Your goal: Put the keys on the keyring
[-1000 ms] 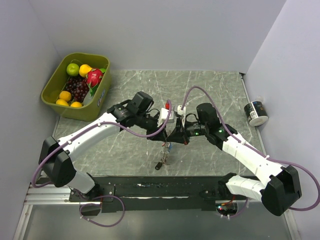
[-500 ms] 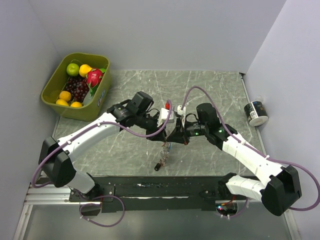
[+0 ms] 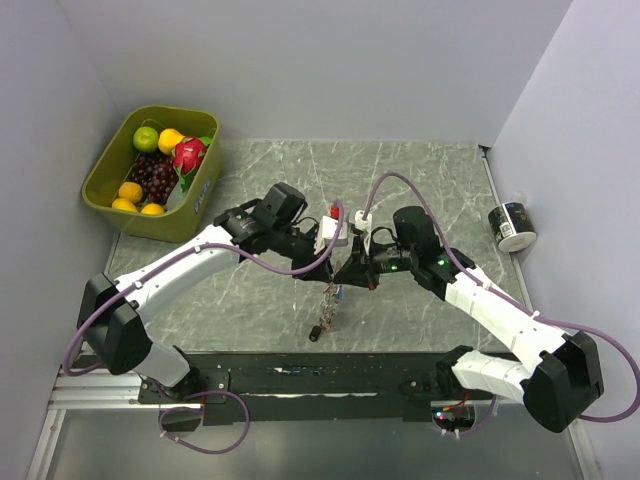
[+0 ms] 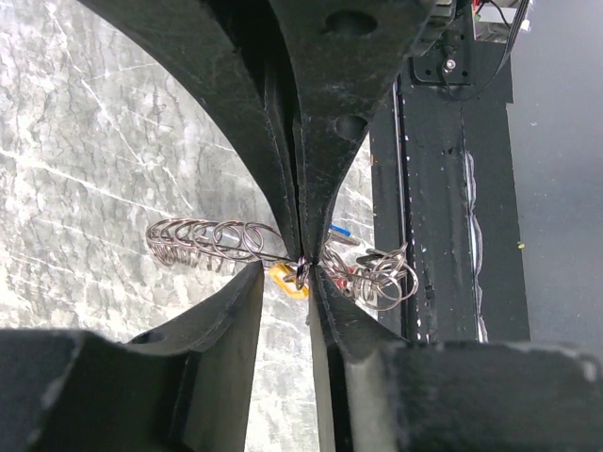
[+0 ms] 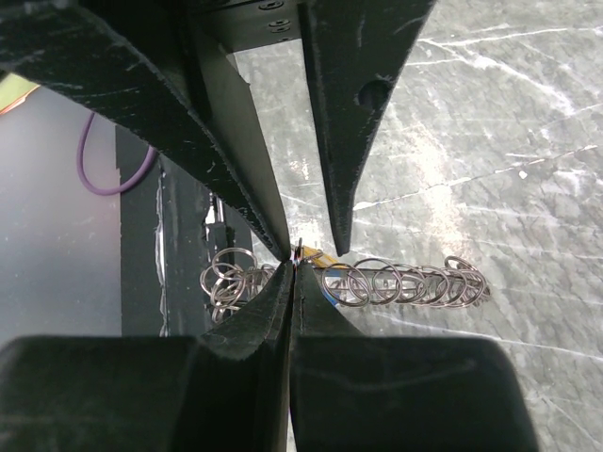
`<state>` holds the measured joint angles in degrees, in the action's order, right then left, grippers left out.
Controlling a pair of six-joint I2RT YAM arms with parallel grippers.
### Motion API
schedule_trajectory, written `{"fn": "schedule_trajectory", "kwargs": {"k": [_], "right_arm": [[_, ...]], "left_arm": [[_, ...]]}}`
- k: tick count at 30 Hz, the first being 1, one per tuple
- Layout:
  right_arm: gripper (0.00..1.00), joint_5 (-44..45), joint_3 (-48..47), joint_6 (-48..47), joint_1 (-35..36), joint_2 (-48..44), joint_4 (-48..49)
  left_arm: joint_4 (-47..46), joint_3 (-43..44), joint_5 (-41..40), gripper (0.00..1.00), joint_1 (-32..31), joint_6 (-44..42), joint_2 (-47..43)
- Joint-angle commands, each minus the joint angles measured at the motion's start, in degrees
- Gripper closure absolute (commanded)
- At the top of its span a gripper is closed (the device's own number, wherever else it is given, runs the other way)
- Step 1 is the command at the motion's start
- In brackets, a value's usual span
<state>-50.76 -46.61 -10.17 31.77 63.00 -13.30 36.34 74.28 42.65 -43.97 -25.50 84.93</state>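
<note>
Soft, even overhead light, faint shadows; wrist views show near jaws dark and blurred.

This is a robot lab's test cell. Plain pale walls [image 3: 330, 70] box in a marble-patterned table [image 3: 430, 175]. The left arm [image 3: 180, 265] and the right arm [image 3: 490, 305] are bolted to a black rail [image 3: 330, 378], purple cables [image 3: 395, 176] trail from them, and a green bin [image 3: 105, 195] holds fruit [image 3: 155, 178].
</note>
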Motion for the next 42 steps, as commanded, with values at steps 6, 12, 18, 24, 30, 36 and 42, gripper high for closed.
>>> {"fn": "schedule_trajectory", "kwargs": {"k": [6, 12, 18, 24, 30, 36, 42], "right_arm": [[1.0, -1.9, -1.5, -0.1, 0.9, -1.8, 3.5], [1.0, -1.4, -1.4, -0.2, 1.1, -2.2, 3.3], [1.0, -0.7, -1.1, 0.1, 1.1, -2.4, 3.9], [0.95, 1.4, -0.4, 0.9, 1.1, -3.8, 4.6], [0.56, 5.9, 0.8, 2.8, 0.8, -7.2, 7.0], [0.33, 11.9, 2.0, 6.6, 0.0, -11.1, 10.0], [0.29, 13.3, 2.1, 8.7, -2.1, -11.1, 9.7]], "left_arm": [[-1.3, 1.6, 2.1, 0.71, -0.6, -0.3, -0.1], [0.4, 2.7, 3.8, 0.97, -1.2, -0.7, 2.2], [-0.7, 2.9, 3.3, 0.99, -1.4, 0.4, 2.7], [-12.4, -3.6, -0.8, 0.99, -1.4, 6.4, -2.4], [-25.1, -9.9, -4.0, 0.99, -1.4, 11.1, -7.2], [-36.0, -16.3, -6.7, 0.99, -1.4, 13.0, -11.6], [-44.7, -21.5, -8.5, 0.99, -1.4, 14.7, -14.9]]}}
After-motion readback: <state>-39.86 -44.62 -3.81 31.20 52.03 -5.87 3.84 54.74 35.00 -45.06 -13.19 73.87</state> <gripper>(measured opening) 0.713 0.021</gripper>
